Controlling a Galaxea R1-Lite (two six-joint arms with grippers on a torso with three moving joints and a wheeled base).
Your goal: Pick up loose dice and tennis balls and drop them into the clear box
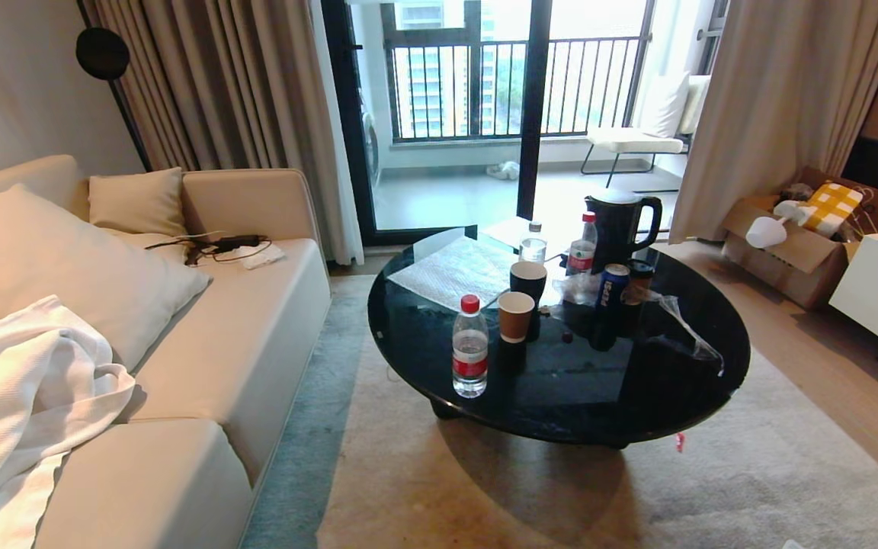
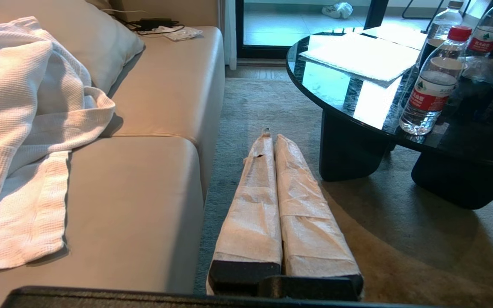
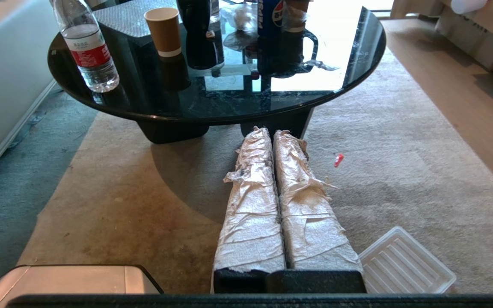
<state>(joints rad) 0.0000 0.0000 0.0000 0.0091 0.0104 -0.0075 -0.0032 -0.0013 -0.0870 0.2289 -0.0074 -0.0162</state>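
Observation:
No dice and no tennis balls show in any view; the clear box shows in the right wrist view. My left gripper (image 2: 272, 136) hangs low over the grey-green carpet between the sofa and the table, its paper-wrapped fingers pressed together with nothing between them. My right gripper (image 3: 272, 131) hangs over the beige rug just in front of the table's base, likewise shut and empty. Neither arm appears in the head view.
A round black glass table (image 1: 675, 381) carries a water bottle (image 1: 470, 347), paper cups (image 1: 516, 316), a Pepsi can (image 1: 613, 290) and a kettle (image 1: 620, 221). A beige sofa (image 1: 241, 335) with a white blanket (image 1: 20, 381) stands left. A ribbed clear box (image 3: 405, 265) lies on the rug beside my right gripper.

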